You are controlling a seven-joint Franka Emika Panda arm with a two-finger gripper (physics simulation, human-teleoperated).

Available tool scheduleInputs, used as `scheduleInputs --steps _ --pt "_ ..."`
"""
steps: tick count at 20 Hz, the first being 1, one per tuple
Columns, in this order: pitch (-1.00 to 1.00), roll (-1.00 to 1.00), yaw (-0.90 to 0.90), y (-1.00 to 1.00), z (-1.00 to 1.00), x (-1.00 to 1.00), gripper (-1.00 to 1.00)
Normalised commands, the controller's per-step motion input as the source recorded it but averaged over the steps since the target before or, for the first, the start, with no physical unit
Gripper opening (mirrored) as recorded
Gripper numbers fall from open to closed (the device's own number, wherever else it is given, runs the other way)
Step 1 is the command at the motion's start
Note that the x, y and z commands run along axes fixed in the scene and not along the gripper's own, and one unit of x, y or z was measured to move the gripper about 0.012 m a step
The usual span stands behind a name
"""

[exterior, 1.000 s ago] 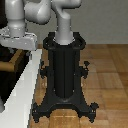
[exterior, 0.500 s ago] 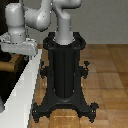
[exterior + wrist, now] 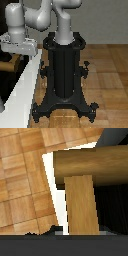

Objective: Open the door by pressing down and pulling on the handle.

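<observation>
I had the arm (image 3: 37, 17) bent over toward the exterior view's left, wrist dropped low beside the white frame (image 3: 22, 92). The gripper (image 3: 12, 50) sat at that left edge, mostly cropped and hidden behind the wrist body, so I couldn't tell from that view whether the jaws were spread or pressed together. The wrist view showed the fingertips at its bottom edge, spread apart on either side of the handle's flat bar.

The black pedestal (image 3: 64, 75) stood mid-frame on the wood floor (image 3: 107, 75), with the arm rising from its top.

The door (image 3: 7, 82) showed only as a dark strip at the exterior view's far left, behind the white frame edge. In the wrist view the handle (image 3: 80, 203) filled most of the picture: a brass-brown cylinder stub lying crosswise with the flat bar running off it, very close to the camera. Dark door surface (image 3: 110, 205) lay behind the bar on one side, with a pale frame strip and wood floor on the other. I couldn't tell whether the gripper touched the handle.
</observation>
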Motion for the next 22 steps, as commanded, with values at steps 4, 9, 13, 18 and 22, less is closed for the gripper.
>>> scheduleInputs --steps 4,9,13,18,22 --pt "-0.08 0.0 0.0 0.0 -0.75 0.0 -1.0" --pt "-0.12 0.0 0.0 0.0 -0.6 0.0 -1.0" --pt "-0.11 0.0 0.0 0.0 -0.75 0.0 -1.0" --pt "-0.09 0.0 0.0 0.0 -0.6 0.0 -1.0" --pt "-0.11 0.0 0.0 0.0 -0.75 0.0 -1.0"
